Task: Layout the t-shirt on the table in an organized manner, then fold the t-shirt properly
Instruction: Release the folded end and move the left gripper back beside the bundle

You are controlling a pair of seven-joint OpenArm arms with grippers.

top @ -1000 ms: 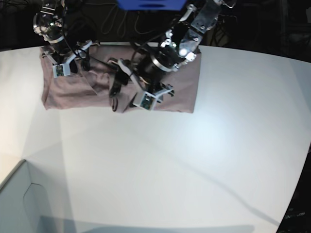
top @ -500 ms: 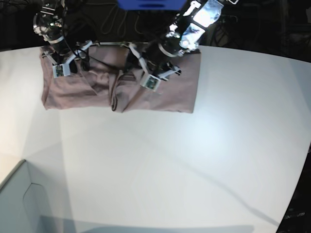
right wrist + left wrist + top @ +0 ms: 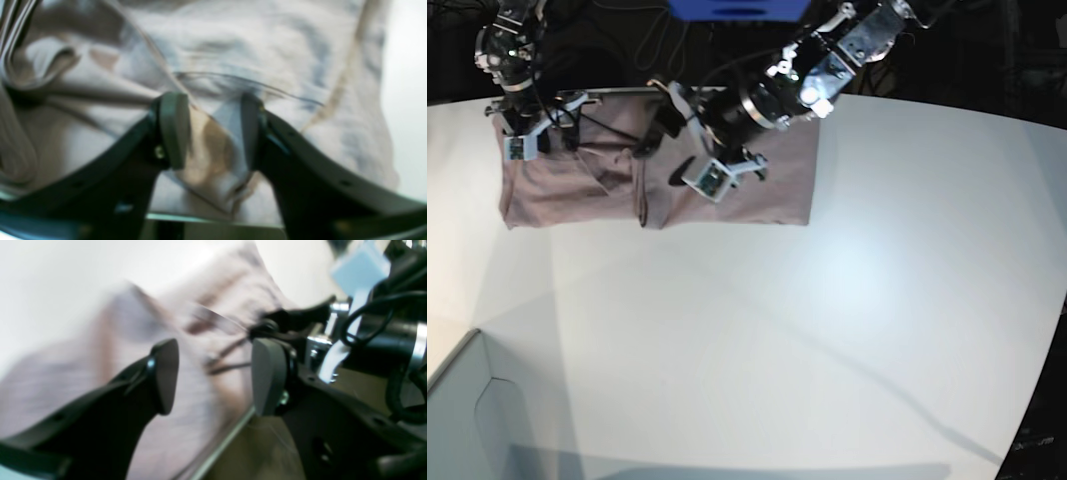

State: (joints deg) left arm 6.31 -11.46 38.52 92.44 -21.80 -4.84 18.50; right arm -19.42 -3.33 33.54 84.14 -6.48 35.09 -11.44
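The t-shirt lies bunched along the table's far edge, the right gripper opening to let go of the cloth while the left gripper hovers agape, empty.

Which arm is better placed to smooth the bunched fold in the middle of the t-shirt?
Probably the left gripper: it hovers open beside the fold in the t-shirt, while the right gripper sits at the far corner.

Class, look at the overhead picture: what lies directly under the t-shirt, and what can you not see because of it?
The t-shirt lies on the white table. The tabletop beneath the cloth is covered, so nothing under it can be made out.
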